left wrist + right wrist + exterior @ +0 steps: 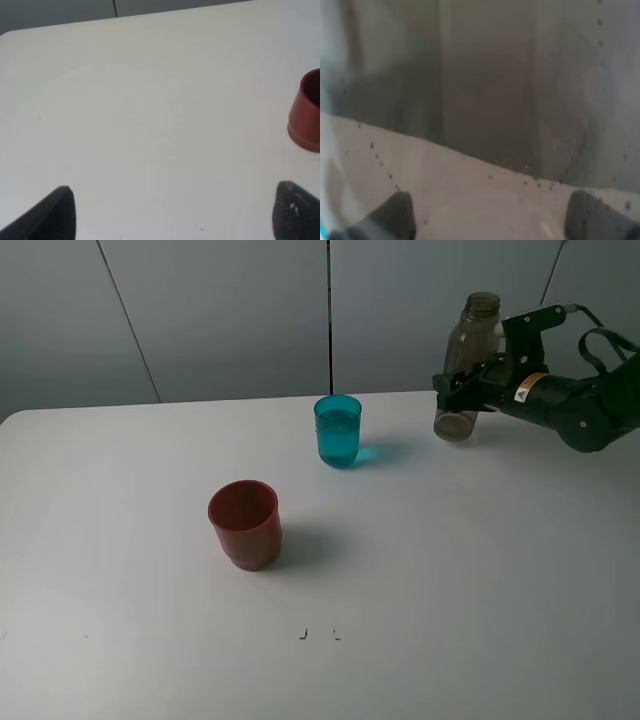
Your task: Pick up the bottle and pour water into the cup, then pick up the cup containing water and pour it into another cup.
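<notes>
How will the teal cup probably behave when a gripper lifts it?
The teal cup seems to hold water quite high, so it is probably heavy for its size and may spill if tilted. Its smooth translucent plastic wall could be slippery and might flex under a hard squeeze.

The bottle [480, 332] is seen as smoky grey-brown and translucent. The cup [338, 430] is rendered in translucent teal-blue, the other cup [245, 523] in opaque red. The counter [450, 590] is shown plain white, the wall [220, 310] pale grey. The right claw [463, 390] is coloured black, and an orange-and-white label [530, 388] is borne behind it.
</notes>
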Controlling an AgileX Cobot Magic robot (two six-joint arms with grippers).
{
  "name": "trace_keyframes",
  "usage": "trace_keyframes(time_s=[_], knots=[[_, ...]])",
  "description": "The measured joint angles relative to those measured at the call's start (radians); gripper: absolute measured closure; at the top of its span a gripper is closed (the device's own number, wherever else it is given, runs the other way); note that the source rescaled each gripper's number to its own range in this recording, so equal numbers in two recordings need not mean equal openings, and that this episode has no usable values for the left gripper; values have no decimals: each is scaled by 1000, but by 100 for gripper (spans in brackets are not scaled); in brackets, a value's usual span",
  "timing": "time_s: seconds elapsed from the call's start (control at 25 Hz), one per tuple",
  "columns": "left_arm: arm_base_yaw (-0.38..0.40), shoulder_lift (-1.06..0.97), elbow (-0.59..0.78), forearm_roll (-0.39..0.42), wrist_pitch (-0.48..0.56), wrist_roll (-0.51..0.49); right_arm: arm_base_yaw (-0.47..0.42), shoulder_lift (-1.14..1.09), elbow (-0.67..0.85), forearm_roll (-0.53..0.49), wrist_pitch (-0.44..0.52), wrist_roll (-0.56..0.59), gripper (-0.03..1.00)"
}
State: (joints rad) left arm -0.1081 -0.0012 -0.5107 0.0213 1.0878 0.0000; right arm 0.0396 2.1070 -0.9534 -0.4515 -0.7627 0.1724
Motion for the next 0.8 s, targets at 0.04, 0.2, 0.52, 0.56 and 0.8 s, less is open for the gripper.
trace_keyframes(time_s=[0.04, 0.2, 0.52, 0.56, 0.8], knots=[[0, 0, 0, 0, 0, 0, 0, 0, 0, 0, 0, -9, 97], [0, 0, 0, 0, 0, 0, 0, 0, 0, 0, 4, -28, 97], [0, 0, 0, 0, 0, 0, 0, 15, -6, 0, 19, -32, 97], [0, 0, 0, 0, 0, 0, 0, 17, -6, 0, 19, -32, 97], [0, 0, 0, 0, 0, 0, 0, 17, -8, 0, 21, -27, 97]])
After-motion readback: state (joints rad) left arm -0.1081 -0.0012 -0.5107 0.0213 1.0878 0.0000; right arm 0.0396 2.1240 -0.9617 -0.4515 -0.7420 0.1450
